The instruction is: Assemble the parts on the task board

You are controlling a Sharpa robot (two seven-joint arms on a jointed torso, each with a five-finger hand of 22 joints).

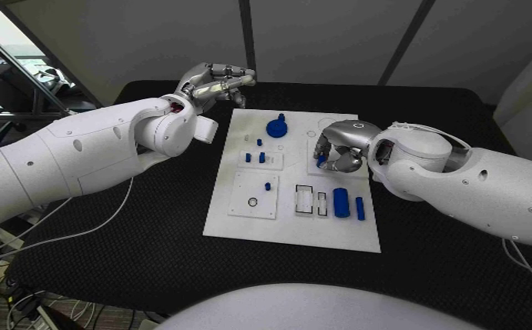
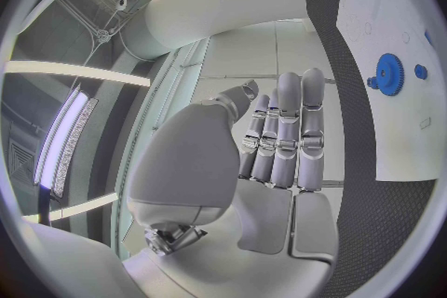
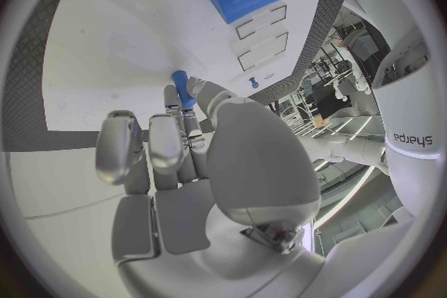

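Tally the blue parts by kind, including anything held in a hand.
Gears: 2
Thick cylinder: 1
Slim rod: 1
Small pegs on the task board: 4
Peg pinched in the right hand: 1
Total: 9 blue parts

A robotics lab or test cell: a black cloth-covered table stands inside pale grey partition panels joined by dark metal struts across the upper frame, with white cables trailing at lower left and long ceiling strip lights.
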